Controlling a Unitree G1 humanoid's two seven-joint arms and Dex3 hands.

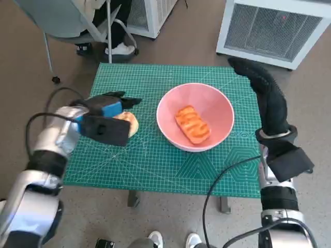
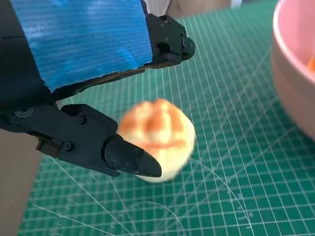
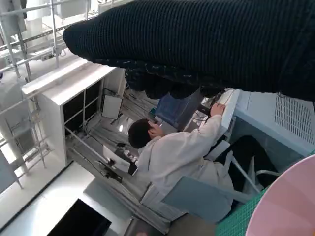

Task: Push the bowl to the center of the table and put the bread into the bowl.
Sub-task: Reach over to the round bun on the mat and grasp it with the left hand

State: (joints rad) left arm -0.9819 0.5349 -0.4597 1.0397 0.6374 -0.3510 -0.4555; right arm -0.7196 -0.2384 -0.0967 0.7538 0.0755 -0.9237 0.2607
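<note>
Head view first: my left hand (image 1: 106, 118) reaches over the green mat (image 1: 155, 165), its fingers above a round bread roll (image 1: 129, 123) that lies just beside the pink bowl (image 1: 207, 103). A second, longer bread (image 1: 192, 124) already lies inside that bowl, so I count two breads and one bowl. My right hand (image 1: 261, 82) hovers past the bowl's far side, holding nothing.

Left wrist view shows what the head view hides: black fingers (image 2: 130, 160) spread above the roll (image 2: 157, 132), one hiding part of it.

Right wrist view shows only the glove (image 3: 197, 44), the bowl's rim (image 3: 285, 206) and a seated person (image 3: 182, 152); I cannot tell how the fingers lie.
</note>
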